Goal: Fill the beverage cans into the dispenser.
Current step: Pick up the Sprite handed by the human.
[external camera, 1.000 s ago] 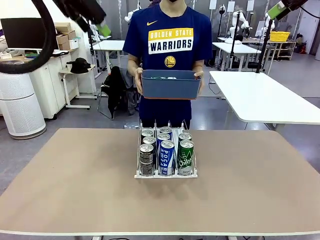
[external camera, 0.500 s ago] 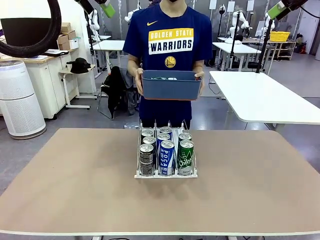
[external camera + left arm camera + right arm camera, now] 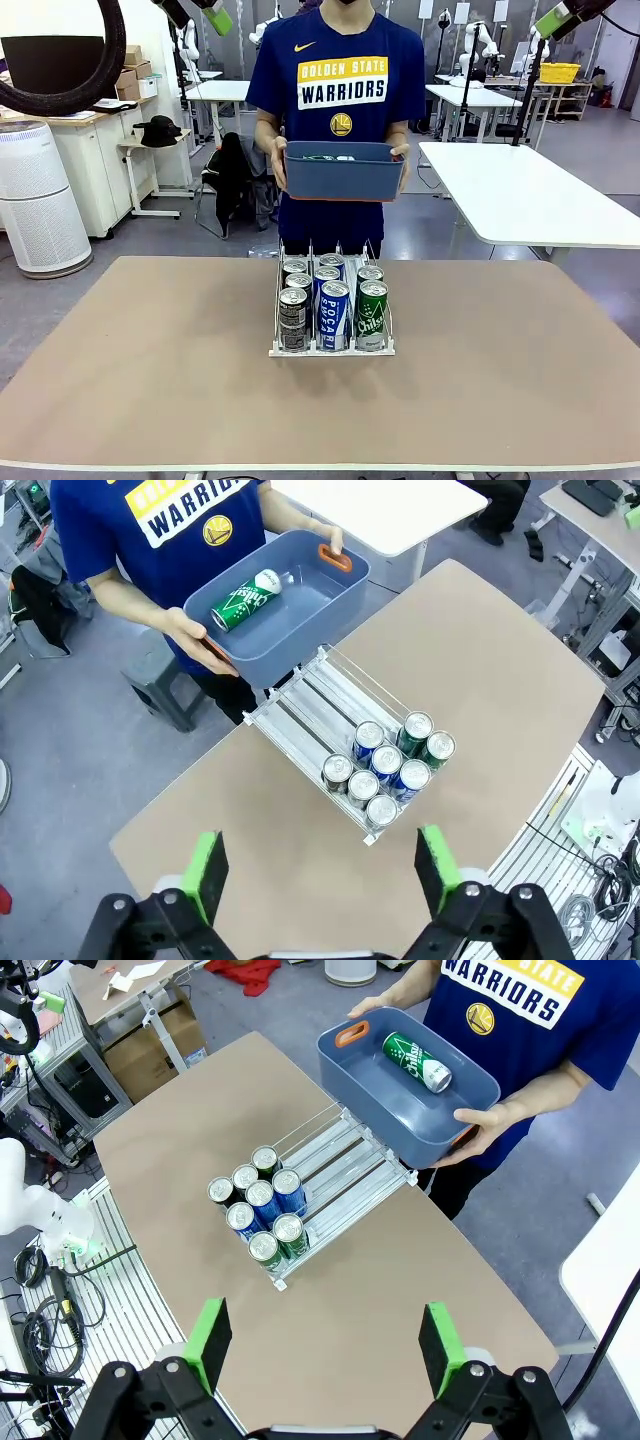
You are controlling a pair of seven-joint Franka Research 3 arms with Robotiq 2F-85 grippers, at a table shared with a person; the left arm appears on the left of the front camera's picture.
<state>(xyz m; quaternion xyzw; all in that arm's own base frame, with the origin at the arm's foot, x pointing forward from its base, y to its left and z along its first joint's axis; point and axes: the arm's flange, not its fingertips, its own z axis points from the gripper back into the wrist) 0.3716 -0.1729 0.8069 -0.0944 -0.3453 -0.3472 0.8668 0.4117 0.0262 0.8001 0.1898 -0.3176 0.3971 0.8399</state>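
Note:
The dispenser (image 3: 330, 351) stands mid-table with several beverage cans (image 3: 333, 313) in its three lanes: dark ones left, blue-and-white ones in the middle, green ones right. From above, the cans (image 3: 386, 769) (image 3: 259, 1210) crowd the front end and the rear rails (image 3: 320, 695) (image 3: 355, 1170) are bare. A person at the far side holds a blue-grey bin (image 3: 340, 175) with one green can (image 3: 245, 599) (image 3: 417, 1062) lying in it. My left gripper (image 3: 322, 870) and right gripper (image 3: 325, 1345) hang high above the table, both open and holding nothing.
Bare brown tabletop (image 3: 150, 370) lies left, right and in front of the dispenser. In the front view, green pads (image 3: 217, 18) (image 3: 553, 18) of my grippers peek in at the top corners. A white table (image 3: 530, 190) stands behind at the right.
My left arm has lifted up and away at the top left, so less of it and its cable loop shows. The person, bin and cans stay put.

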